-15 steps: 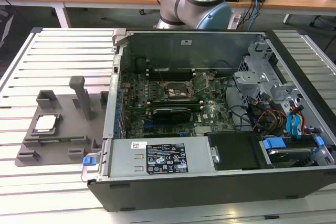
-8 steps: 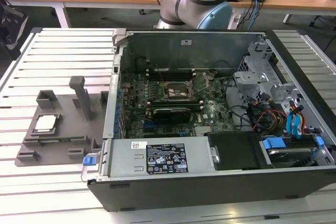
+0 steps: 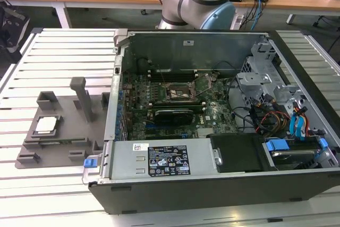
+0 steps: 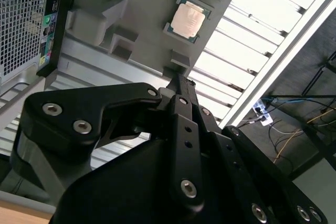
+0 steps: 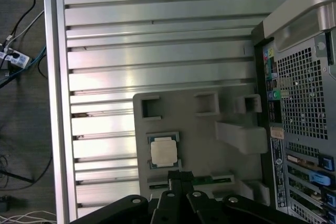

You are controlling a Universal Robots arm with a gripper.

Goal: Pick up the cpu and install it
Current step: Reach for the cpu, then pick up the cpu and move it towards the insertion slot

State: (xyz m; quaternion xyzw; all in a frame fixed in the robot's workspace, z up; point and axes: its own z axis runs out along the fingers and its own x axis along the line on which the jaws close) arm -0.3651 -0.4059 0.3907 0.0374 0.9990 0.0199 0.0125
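The cpu (image 3: 47,125) is a small silvery square chip lying flat in a recess of the grey fixture tray (image 3: 69,144), at the exterior view's left beside the open computer case (image 3: 212,184). Both wrist views look down on the cpu (image 4: 187,20) (image 5: 163,151) from well above. My black gripper (image 4: 177,80) (image 5: 176,178) hangs high over the tray, its fingertips pressed together and holding nothing, with the chip just beyond the tips. Inside the case, the dark socket frame (image 3: 178,93) sits on the motherboard.
The tray carries several upright blocks, the tallest (image 3: 81,95) near the case wall. Tray and case rest on a slatted aluminium table (image 3: 64,57). Cables and drive bays (image 3: 281,115) fill the case's right side. The arm's base (image 3: 199,1) stands behind the case.
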